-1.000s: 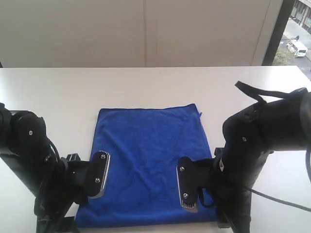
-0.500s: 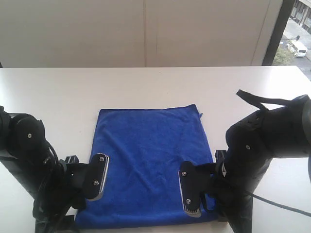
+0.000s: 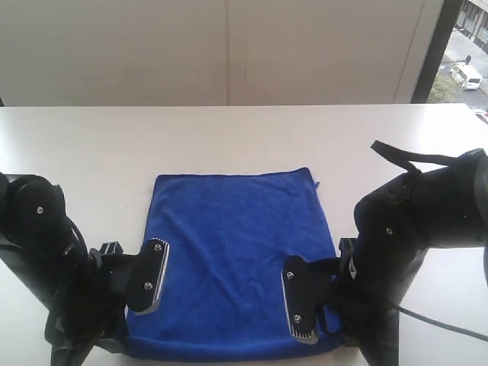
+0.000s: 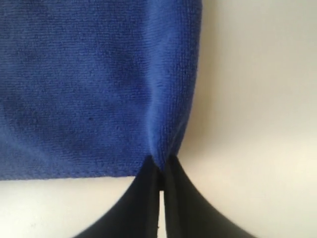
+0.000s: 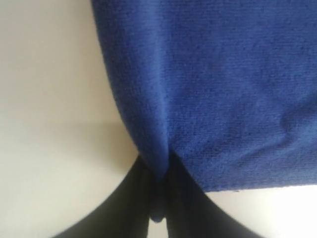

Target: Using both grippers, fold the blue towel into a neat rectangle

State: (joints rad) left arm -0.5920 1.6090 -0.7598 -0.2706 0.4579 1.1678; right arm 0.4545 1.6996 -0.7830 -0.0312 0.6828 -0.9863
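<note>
A white table [image 3: 229,133] sits in front of a plain pale wall [image 3: 229,46]. The blue towel [image 3: 236,244] lies spread out flat on the table, close to the near edge. It is one flat layer with a few soft wrinkles, and it is not folded yet. The left gripper [image 4: 160,171] is at the towel's near left corner. Its two black fingers [image 4: 141,203] are squeezed tight together, and they pinch a little bump of blue cloth at the towel's side edge. The right gripper [image 5: 159,186] is at the towel's near right corner. It is squeezed closed too, with a fold of the towel's edge caught between its tips. From the outside camera, the left silver pad [image 3: 149,276] and the right silver pad [image 3: 299,309] show over the towel's two near corners. The black left arm [image 3: 38,252] is out past the towel's left side. The black right arm [image 3: 415,236] is out past the towel's right side. Far beyond the towel's right corner is a window [image 3: 467,38] with a white car [image 3: 466,75] outside.
</note>
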